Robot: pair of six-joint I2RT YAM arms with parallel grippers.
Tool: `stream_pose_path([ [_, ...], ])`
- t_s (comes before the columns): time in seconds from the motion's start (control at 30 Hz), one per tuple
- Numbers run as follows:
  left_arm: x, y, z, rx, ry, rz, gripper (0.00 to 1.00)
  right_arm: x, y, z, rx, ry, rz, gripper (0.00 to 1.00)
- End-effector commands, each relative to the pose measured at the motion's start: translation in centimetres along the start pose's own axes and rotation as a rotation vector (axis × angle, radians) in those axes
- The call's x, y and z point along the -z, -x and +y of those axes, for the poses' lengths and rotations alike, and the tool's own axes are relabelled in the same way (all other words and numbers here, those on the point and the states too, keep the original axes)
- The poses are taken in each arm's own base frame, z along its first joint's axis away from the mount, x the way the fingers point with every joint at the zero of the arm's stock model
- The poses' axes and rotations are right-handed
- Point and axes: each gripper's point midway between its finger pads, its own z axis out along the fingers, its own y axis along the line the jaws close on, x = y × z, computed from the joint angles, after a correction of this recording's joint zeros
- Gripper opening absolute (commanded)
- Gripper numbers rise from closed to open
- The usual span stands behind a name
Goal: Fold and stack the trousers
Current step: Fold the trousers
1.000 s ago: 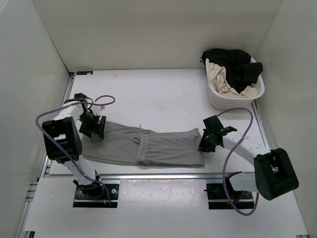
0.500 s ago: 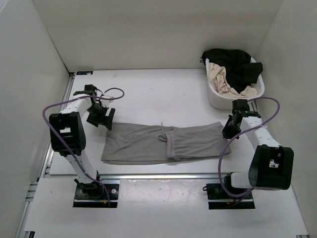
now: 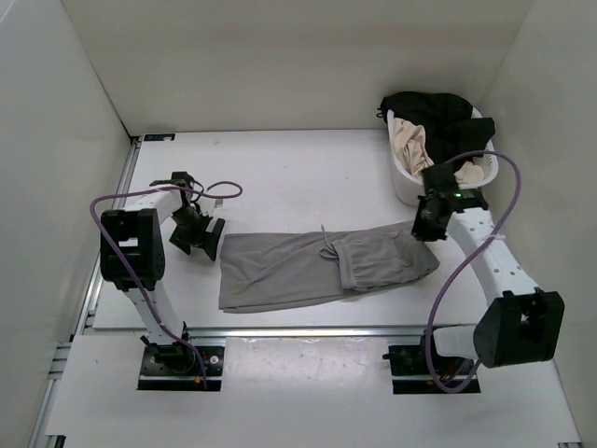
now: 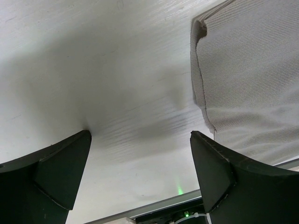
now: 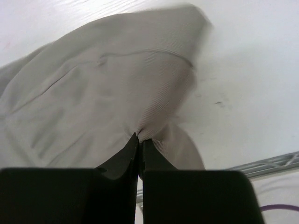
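Observation:
The grey trousers (image 3: pixel 317 266) lie folded along the table, stretched from left of centre to the right. My right gripper (image 3: pixel 427 229) is shut on their right end, a pinch of fabric (image 5: pixel 154 128) bunched at its fingertips and lifted slightly. My left gripper (image 3: pixel 201 235) stands open just left of the trousers' left end (image 4: pixel 243 84), nothing between its fingers. In the left wrist view the cloth's hem runs past the right finger (image 4: pixel 219 168); the gap shows bare table.
A white basket (image 3: pixel 410 182) at the back right holds a black garment (image 3: pixel 438 117) and a beige one (image 3: pixel 420 149). White walls close in left, back and right. A metal rail (image 3: pixel 308 331) runs along the table's near edge.
The right gripper has dragged the trousers to the right and back toward the basket. The left gripper has opened wider and the cloth's left end has slid out from it.

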Motion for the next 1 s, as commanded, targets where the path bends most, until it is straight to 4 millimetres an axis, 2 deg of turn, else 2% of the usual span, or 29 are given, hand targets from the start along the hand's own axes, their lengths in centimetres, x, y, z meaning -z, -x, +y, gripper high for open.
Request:
stream_pose_path([
  [0.0, -1.1, 0.6, 0.5, -0.003, 0.0, -0.016, 1.0, 2.4, -1.0, 5.3, 0.073, 0.065, -0.021, 0.0],
  [0.03, -1.1, 0.6, 0.3, -0.003, -0.011, -0.02, 1.0, 2.8, -1.2, 6.8, 0.085, 0.068, -0.036, 0.0],
  [0.07, -1.1, 0.6, 0.3, 0.007, -0.012, -0.02, 1.0, 3.3, -2.5, 9.9, 0.158, 0.102, -0.036, 0.0],
  [0.1, -1.3, 0.4, -0.1, 0.009, -0.029, -0.017, 1.0, 4.7, -2.0, 11.8, 0.163, 0.124, -0.074, 0.0],
  [0.13, -1.3, 0.5, -0.4, 0.009, -0.048, -0.025, 1.0, 5.9, -3.2, 14.6, 0.177, 0.165, -0.094, 0.0],
  [0.2, -1.6, 0.6, -0.7, 0.011, -0.07, -0.024, 1.0, 6.6, -3.8, 17.8, 0.185, 0.201, -0.113, 0.0],
  [0.23, -1.9, 0.4, -0.7, 0.013, -0.074, -0.014, 1.0, 7.6, -5.0, 20.7, 0.206, 0.247, -0.119, 0.0],
  [0.3, -2.2, 0.5, -0.6, 0.006, -0.059, 0.003, 1.0, 8.6, -6.0, 24.0, 0.236, 0.31, -0.13, 0.0],
  [0.33, -2.1, 0.7, -0.3, 0.004, -0.047, -0.001, 1.0, 8.3, -7.8, 26.2, 0.281, 0.328, -0.115, 0.0],
  [0.37, -2.1, 0.6, -0.1, -0.008, -0.036, 0.003, 1.0, 9.8, -7.4, 28.5, 0.293, 0.383, -0.141, 0.0],
  [0.4, -1.9, 1.0, 0.0, -0.01, -0.033, -0.006, 1.0, 10.1, -7.8, 30.2, 0.307, 0.406, -0.146, 0.0],
  [0.43, -2.0, 1.3, 0.2, -0.021, -0.033, -0.006, 1.0, 9.0, -9.3, 32.0, 0.36, 0.393, -0.127, 0.0],
  [0.47, -2.1, 1.5, 0.5, -0.021, -0.024, -0.004, 1.0, 9.2, -10.0, 33.8, 0.368, 0.434, -0.103, 0.0],
  [0.5, -1.9, 1.8, 0.8, -0.023, -0.01, -0.008, 1.0, 10.4, -9.9, 36.0, 0.376, 0.492, -0.111, 0.0],
  [0.53, -2.0, 2.1, 0.9, -0.024, -0.009, -0.011, 1.0, 8.4, -11.0, 37.6, 0.392, 0.484, -0.081, 0.0],
  [0.57, -1.8, 2.5, 1.0, -0.025, -0.006, -0.019, 1.0, 8.1, -11.9, 38.6, 0.409, 0.494, -0.061, 0.0],
  [0.6, -1.5, 3.0, 1.2, -0.028, 0.0, -0.033, 1.0, 6.5, -13.8, 39.9, 0.439, 0.487, -0.033, 0.0],
  [0.63, -1.8, 2.9, 1.2, -0.026, -0.003, -0.025, 1.0, 7.4, -14.1, 41.5, 0.42, 0.525, -0.022, 0.0],
  [0.67, -1.5, 3.4, 1.4, -0.029, 0.002, -0.039, 1.0, 7.4, -15.0, 42.4, 0.423, 0.541, -0.005, 0.0],
  [0.7, -1.2, 3.9, 1.5, -0.032, 0.007, -0.051, 1.0, 6.3, -16.9, 43.5, 0.455, 0.533, 0.011, 0.0],
  [0.73, -1.6, 3.8, 1.6, -0.042, 0.004, -0.042, 1.0, 6.4, -17.6, 43.8, 0.458, 0.525, 0.023, 0.0],
  [0.77, -1.9, 3.6, 1.6, -0.05, -0.001, -0.03, 1.0, 8.2, -17.2, 45.2, 0.441, 0.554, -0.02, 0.0],
  [0.8, -1.7, 3.9, 1.9, -0.061, 0.013, -0.036, 1.0, 8.1, -17.0, 45.5, 0.439, 0.549, -0.028, 0.0],
  [0.87, -2.5, 3.7, 2.1, -0.057, -0.007, -0.021, 0.98, 9.7, -17.5, 46.4, 0.432, 0.588, -0.044, 0.0],
  [0.97, -2.9, 3.7, 2.4, -0.057, -0.019, -0.016, 0.79, 12.2, -15.8, 45.9, 0.381, 0.603, -0.103, 0.0],
])
